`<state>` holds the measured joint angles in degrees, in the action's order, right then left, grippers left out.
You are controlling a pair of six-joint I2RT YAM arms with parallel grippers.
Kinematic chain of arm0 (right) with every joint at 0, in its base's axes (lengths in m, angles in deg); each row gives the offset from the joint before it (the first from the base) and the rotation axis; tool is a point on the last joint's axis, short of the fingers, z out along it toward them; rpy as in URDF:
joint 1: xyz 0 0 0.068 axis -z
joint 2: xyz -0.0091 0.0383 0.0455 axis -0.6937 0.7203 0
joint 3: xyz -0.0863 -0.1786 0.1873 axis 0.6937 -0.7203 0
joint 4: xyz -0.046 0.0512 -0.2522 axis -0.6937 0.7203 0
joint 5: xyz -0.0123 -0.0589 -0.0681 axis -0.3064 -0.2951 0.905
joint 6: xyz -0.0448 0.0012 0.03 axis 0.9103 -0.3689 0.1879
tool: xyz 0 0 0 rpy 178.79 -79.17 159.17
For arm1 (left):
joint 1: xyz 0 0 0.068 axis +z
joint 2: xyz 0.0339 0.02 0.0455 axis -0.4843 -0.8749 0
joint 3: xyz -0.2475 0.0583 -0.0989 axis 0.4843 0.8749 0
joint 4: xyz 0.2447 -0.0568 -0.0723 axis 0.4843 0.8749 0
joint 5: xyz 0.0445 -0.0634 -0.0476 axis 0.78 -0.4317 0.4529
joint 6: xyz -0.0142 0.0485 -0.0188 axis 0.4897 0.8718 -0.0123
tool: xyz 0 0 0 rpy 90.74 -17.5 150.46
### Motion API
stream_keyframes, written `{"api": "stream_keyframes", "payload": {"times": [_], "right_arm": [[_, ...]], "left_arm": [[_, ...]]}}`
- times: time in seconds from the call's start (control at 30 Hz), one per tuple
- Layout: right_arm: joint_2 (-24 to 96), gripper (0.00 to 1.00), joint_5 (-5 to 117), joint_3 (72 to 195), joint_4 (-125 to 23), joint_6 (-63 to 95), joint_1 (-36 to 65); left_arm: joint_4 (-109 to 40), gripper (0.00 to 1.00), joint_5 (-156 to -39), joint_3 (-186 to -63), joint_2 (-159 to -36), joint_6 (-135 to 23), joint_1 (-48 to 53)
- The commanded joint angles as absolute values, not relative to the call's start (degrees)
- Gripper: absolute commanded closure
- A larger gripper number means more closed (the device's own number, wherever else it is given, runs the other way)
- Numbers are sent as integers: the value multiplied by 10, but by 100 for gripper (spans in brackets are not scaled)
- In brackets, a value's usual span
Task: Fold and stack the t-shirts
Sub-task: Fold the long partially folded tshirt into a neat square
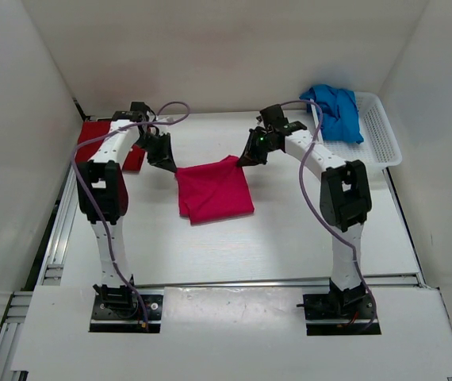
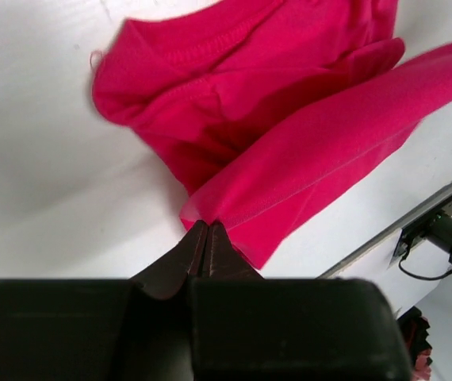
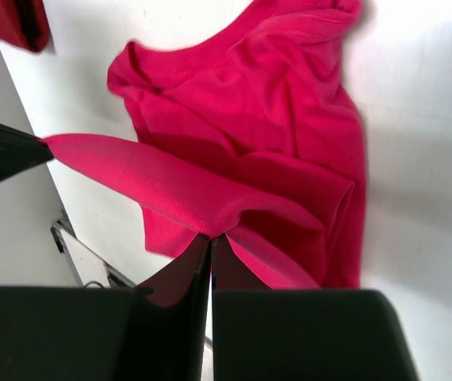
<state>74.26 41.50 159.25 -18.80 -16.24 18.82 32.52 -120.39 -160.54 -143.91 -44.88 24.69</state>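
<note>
The pink shirt (image 1: 214, 190) lies near the middle of the table (image 1: 289, 238), bunched into a rough square with its far edge raised off the surface. The left arm (image 1: 103, 186) reaches in from the left. The left jaws are pressed together on the shirt's far left corner, and the left wrist view shows a stitched hem of the pink shirt (image 2: 273, 119) pinched between their tips. The right arm (image 1: 345, 194) comes in from the other side, and the right jaws are likewise clamped tight on the far right corner. In the right wrist view a band of the pink shirt (image 3: 250, 119) runs taut from one pair of jaws to the other above the crumpled rest, which rests on the table in loose folds (a hem line shows along its upper part).

The dark red shirt (image 1: 91, 135) lies flat at the far left of the table, partly hidden behind the left arm. The blue shirt (image 1: 335, 111) sits heaped in the far end of a white mesh basket (image 1: 381, 135) at the far right corner, close beside the right arm.
</note>
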Motion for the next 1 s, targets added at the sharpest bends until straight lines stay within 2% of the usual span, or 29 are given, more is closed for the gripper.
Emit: {"api": "stream_keyframes", "payload": {"times": [0.0, 0.23, 0.37, 0.4, 0.47, 0.5, 0.57, 0.73, 0.83, 0.93, 0.97], "right_arm": [[776, 100, 393, 1626, -203, -174, 201], [850, 100, 394, 1700, -222, -190, 212], [894, 88, 399, 1731, -247, -210, 217], [901, 81, 399, 1740, -252, -210, 217], [907, 75, 420, 1746, -252, -210, 222], [907, 75, 420, 1746, -252, -210, 222], [893, 73, 427, 1722, -252, -210, 233], [769, 73, 486, 1607, -252, -144, 220], [701, 82, 528, 1529, -247, -125, 194], [671, 91, 518, 1473, -252, -125, 168], [671, 91, 503, 1466, -252, -125, 162]], "left_arm": [[301, 89, -1231, -1641, -1452, -444, 250], [247, 89, -1195, -1667, -1488, -444, 255], [233, 82, -1171, -1662, -1500, -444, 255], [228, 82, -1159, -1656, -1500, -444, 261], [223, 75, -1144, -1656, -1506, -444, 261], [218, 61, -1129, -1656, -1506, -444, 261], [211, 52, -1115, -1667, -1500, -444, 267], [168, 47, -1101, -1621, -1399, -444, 254], [163, 47, -1110, -1551, -1332, -444, 201], [188, 53, -1163, -1475, -1315, -444, 157], [193, 55, -1179, -1460, -1315, -444, 149]]}}
